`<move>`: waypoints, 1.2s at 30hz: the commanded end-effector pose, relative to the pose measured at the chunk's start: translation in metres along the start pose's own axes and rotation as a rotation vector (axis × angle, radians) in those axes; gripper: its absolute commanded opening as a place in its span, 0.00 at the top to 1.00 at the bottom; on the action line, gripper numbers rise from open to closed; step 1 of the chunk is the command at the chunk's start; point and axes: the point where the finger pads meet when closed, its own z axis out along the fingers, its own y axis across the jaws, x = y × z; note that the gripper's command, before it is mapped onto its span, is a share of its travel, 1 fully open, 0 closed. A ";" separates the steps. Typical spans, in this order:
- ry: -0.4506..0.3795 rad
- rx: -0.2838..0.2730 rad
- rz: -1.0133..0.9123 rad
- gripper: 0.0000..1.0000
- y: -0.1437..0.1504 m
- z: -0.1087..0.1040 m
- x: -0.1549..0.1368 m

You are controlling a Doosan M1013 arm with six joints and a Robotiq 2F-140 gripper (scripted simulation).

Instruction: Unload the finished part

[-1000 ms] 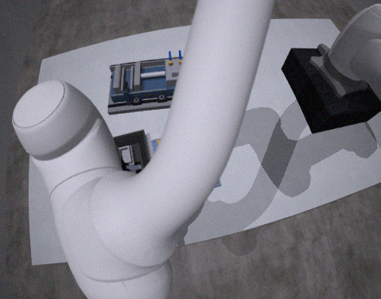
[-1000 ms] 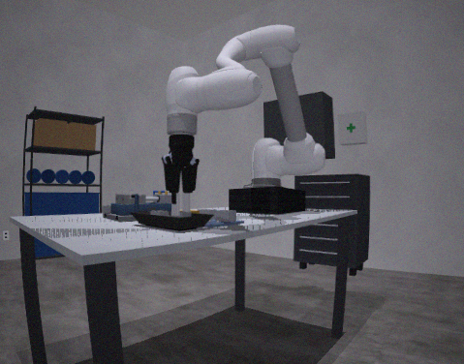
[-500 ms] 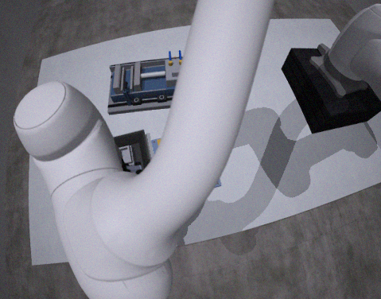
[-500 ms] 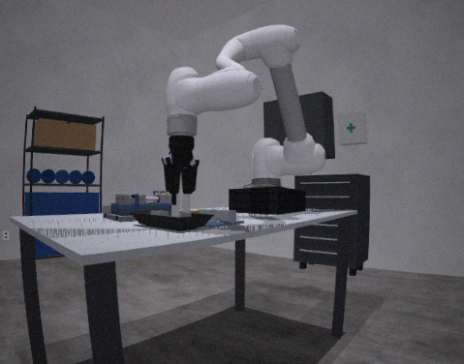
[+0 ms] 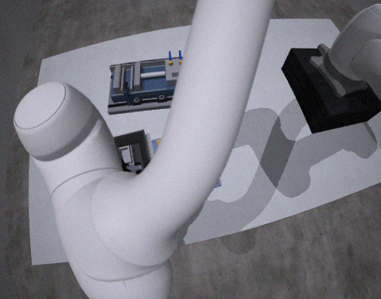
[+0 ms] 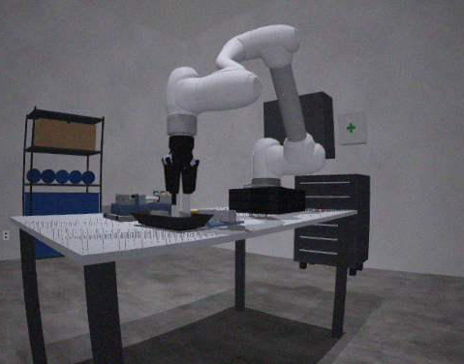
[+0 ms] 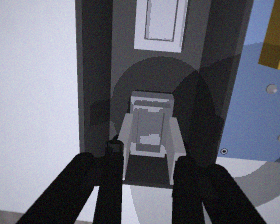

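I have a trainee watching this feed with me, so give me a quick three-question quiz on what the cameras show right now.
1. True or false: the vise has nothing clamped between its jaws.
2. The gripper is: A) open over the vise, B) shut on the finished part, C) shut on nothing.
3. What lies directly below the held part in the wrist view?

Key:
1. True; the gap between the jaws shows no part.
2. B; the fingers flank the grey part, which hangs beneath them.
3. The dark floor of the outfeed tray; another pale part lies farther along it.
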 end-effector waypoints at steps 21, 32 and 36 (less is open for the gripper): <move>0.000 0.000 0.000 0.60 0.000 0.000 0.000; 0.000 0.000 0.000 0.60 0.000 0.000 0.000; 0.000 0.000 0.000 0.60 0.000 0.000 0.000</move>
